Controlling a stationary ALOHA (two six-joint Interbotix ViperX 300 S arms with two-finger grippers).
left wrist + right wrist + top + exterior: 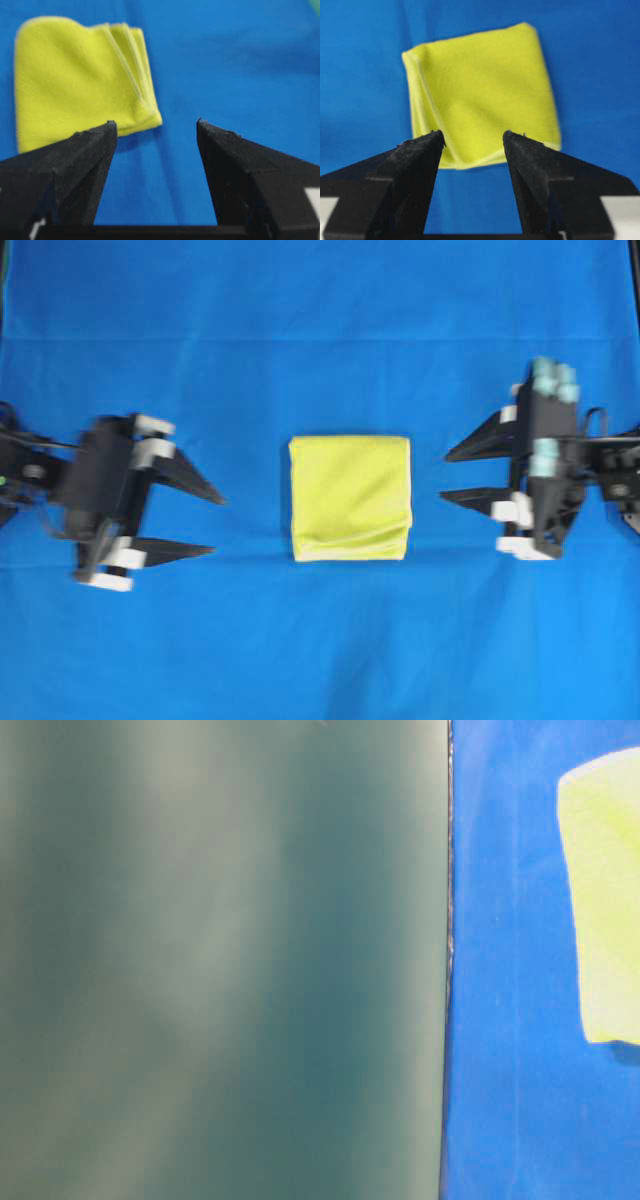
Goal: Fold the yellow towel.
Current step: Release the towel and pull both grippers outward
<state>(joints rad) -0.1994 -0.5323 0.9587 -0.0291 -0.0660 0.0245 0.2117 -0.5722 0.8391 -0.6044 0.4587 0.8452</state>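
Standing spread with nothing between them, the jaws of the left gripper (pixel 218 526) pointed toward the middle of the overhead view, and its two black tapered fingers (pixel 80 165) framed only bare blue cloth in the left wrist view. The right gripper (pixel 446 475) matched it from the other side: its jaws were also parted and empty, the black fingers (pixel 405 175) held apart with open space between their tips. Neither gripper touched anything; each stood well apart from the yellow towel (pixel 350 498), one on either side of it. The towel lay folded into a compact, roughly square packet near the centre of the blue tablecloth (pixel 320 300), between the two grippers. In the overhead view its stacked layers showed along the lower edge, where the folds bulged slightly. The left wrist view showed the pale stitched hems of several layers fanned at one corner of the packet, and the right wrist view showed the hemmed edges running down the packet's left side and along its near edge. The table-level view was mostly filled by a blurred grey-green surface (pixel 220 960), with a strip of the blue cloth and part of the towel at the right edge.
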